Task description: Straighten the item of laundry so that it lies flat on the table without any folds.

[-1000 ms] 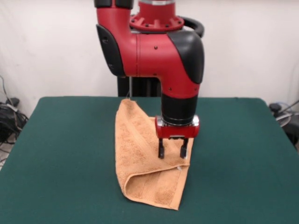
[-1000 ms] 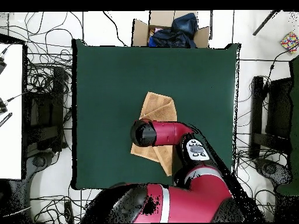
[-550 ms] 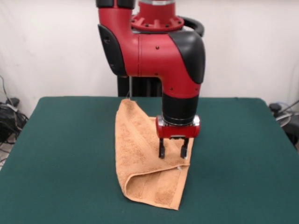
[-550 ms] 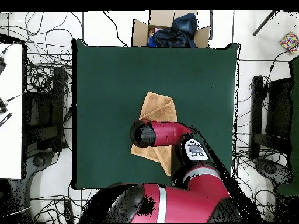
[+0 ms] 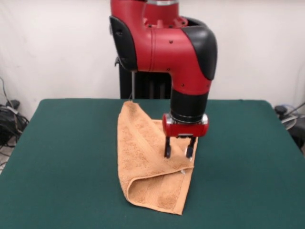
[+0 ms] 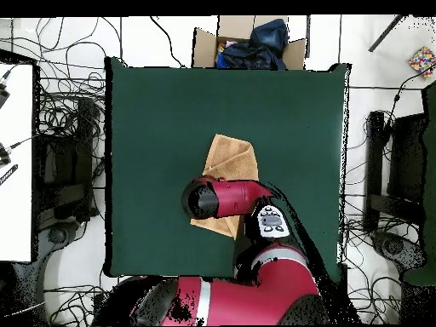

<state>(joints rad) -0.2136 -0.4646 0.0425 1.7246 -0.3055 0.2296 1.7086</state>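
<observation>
The item of laundry [image 5: 143, 157] is an orange-tan towel lying on the green table [image 5: 62, 157], folded over on itself, with a doubled flap at its near end and a small white tag [image 5: 182, 171] at the right edge. My gripper [image 5: 178, 150] hangs open just above the towel's right edge, nothing between its fingers. In the overhead view the red arm [image 6: 223, 197] covers the gripper and the towel's middle; the towel's [image 6: 232, 157] upper part shows beyond it.
A cardboard box [image 6: 203, 44] with dark blue cloth stands past the table's [image 6: 153, 128] top edge in the overhead view. Cables lie on the floor around the table. A white surface [image 6: 15, 162] sits at the left.
The arm has shifted a little to the right in the front view and the gripper has lifted slightly. The towel has not moved.
</observation>
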